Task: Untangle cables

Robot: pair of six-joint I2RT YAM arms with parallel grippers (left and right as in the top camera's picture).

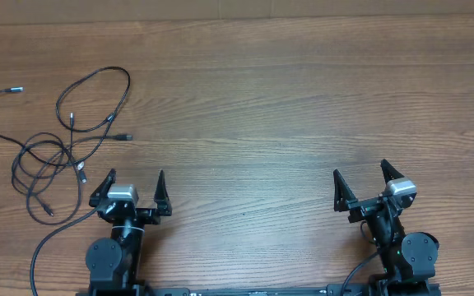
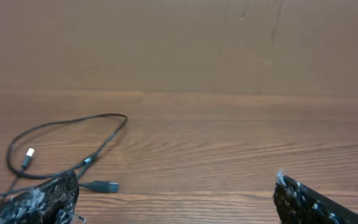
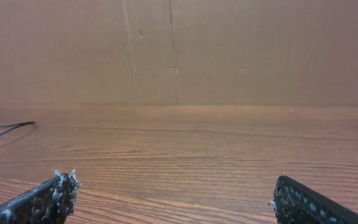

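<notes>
held well above the near edge of the wooden table [image 1: 262, 99], i have both my arms on the side closest to me. my left gripper [image 1: 135, 174] has its two fingers spread wide apart and there is nothing between them. my right gripper [image 1: 360, 168] is the same, fingers far apart and holding nothing. the two grippers are well apart from each other, one at each side of the table.

the cables [image 1: 66, 146] lie on the left part of the table, in front of my left gripper and a little to its left. they are thin and black, in loose loops that cross over each other. one big loop reaches away from me, and several small plugs stick out at the ends. the closest loops are near my left gripper, but i cannot tell if they touch it.

in my left wrist view the left gripper [image 2: 176, 180] shows only its two dark fingertips at the bottom corners. the cables [image 2: 98, 152] are on the left side there, with one dark plug [image 2: 107, 186] lying flat on the wood and one light plug [image 2: 28, 152] inside the loop.

in my right wrist view the right gripper [image 3: 173, 183] looks over bare wood, and only a small piece of the cables [image 3: 5, 129] shows at the far left edge.
</notes>
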